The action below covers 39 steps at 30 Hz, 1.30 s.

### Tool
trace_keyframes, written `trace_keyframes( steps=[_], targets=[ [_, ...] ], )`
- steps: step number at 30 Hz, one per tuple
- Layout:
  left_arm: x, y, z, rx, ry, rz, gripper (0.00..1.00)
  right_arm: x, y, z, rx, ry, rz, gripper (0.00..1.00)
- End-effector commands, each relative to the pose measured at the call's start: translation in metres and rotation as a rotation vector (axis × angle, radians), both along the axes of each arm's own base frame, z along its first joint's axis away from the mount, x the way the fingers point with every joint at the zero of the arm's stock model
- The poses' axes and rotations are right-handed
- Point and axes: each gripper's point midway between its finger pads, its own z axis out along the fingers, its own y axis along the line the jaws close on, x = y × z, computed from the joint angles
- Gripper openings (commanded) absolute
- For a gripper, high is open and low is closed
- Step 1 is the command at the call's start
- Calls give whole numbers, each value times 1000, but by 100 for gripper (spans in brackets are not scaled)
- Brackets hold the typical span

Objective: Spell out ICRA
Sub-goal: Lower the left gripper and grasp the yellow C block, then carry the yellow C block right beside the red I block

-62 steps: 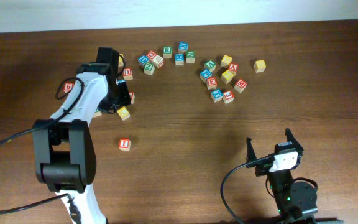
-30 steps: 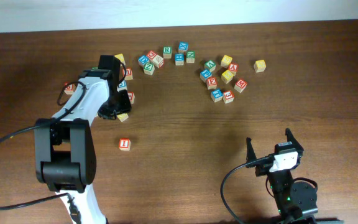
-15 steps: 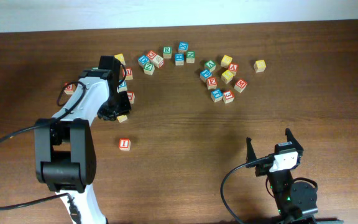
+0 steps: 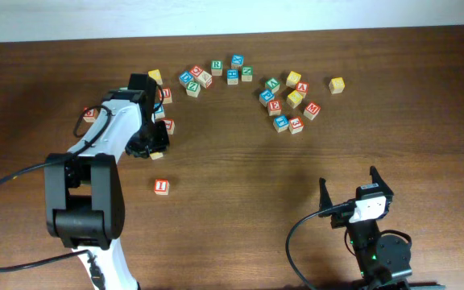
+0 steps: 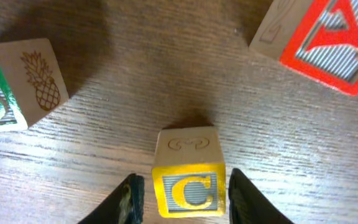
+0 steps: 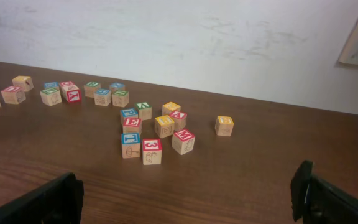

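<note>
Wooden table (image 4: 240, 161), with letter blocks scattered along the far side. The left arm (image 4: 107, 129) reaches into the left-hand cluster. The right gripper (image 4: 348, 179) sits at the near edge with its fingers spread, well apart from every block. The I block (image 4: 161, 186) sits alone, nearer the front. The yellow C block (image 5: 188, 174) lies directly between the fingers of the left gripper (image 5: 186, 190), letter up and sides square to them. Those fingers are apart, just beside each side, with no clear contact. The left arm is nearer, so a straight squeeze looks enough.

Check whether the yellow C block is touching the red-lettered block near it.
Apart. The left wrist view shows a wide strip of table between the C block and the red-lettered block.
</note>
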Motion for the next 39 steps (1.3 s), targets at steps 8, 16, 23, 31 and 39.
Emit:
trace_keyframes(
  steps=[8, 16, 23, 31, 39],
  targets=[
    [10, 1, -6, 9, -34, -31, 36, 0, -2, -3, 11, 7, -7, 98],
    [1, -1, -10, -6, -4, -67, 31, 0, -2, -3, 11, 7, -7, 98],
    [1, -1, -10, -3, -1, -138, 24, 0, -2, -3, 11, 7, -7, 98],
    [5, -1, -10, -3, -17, -137, 38, 0, -2, -3, 11, 7, -7, 98],
    [12, -7, 9, -34, -55, -138, 23, 0, -2, -3, 11, 7, -7, 98]
  ],
)
